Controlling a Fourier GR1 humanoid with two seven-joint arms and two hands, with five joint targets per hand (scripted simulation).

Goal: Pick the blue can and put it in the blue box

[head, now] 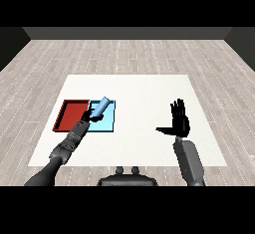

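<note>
A light blue can [101,106] is tilted, its top leaning to the upper right, over the light blue tray [108,121]. My left hand [89,116] is curled round the can's lower end, above the tray's left part. Whether the can touches the tray I cannot tell. My right hand [179,121] is held up over the right side of the table, fingers straight and thumb out to the left, holding nothing.
A red tray [67,116] lies right beside the blue tray on its left, partly covered by my left forearm [64,146]. The white table [139,91] stretches behind and between the hands.
</note>
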